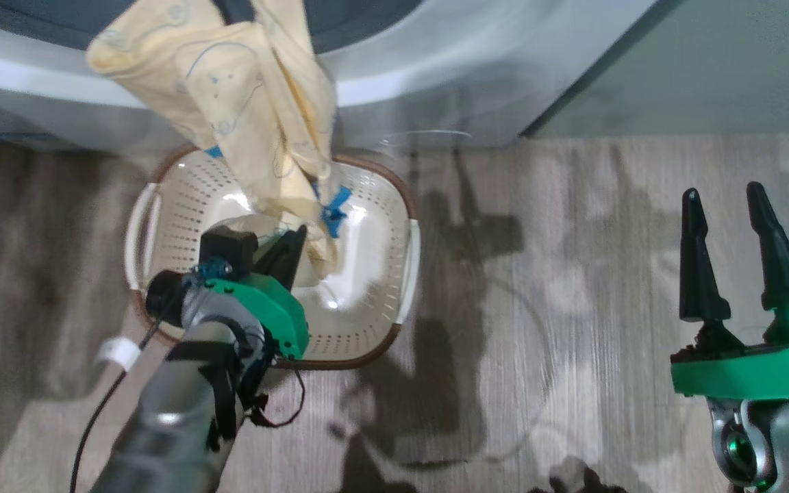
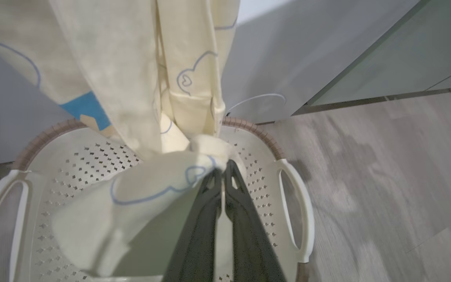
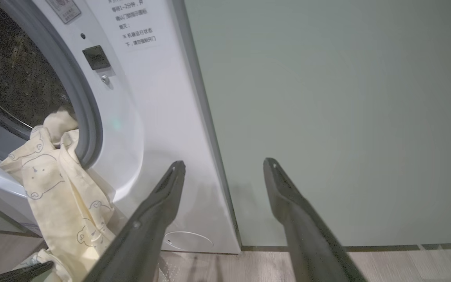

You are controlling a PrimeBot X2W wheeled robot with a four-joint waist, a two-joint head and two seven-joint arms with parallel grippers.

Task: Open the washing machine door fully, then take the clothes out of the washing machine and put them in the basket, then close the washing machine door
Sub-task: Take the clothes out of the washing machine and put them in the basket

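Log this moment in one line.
left gripper: shut on clothes, above basket | clothes: hanging from washing machine mouth | right gripper: open, empty

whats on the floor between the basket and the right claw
Nothing stands there: in the head view, the stretch from the basket to the open right claw is bare grey wood-look floor, crossed by shadows alone.

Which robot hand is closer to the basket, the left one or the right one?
Left. The left gripper hangs right over the basket, shut on the clothes. The right gripper is open, off to the basket's side above the wooden floor.
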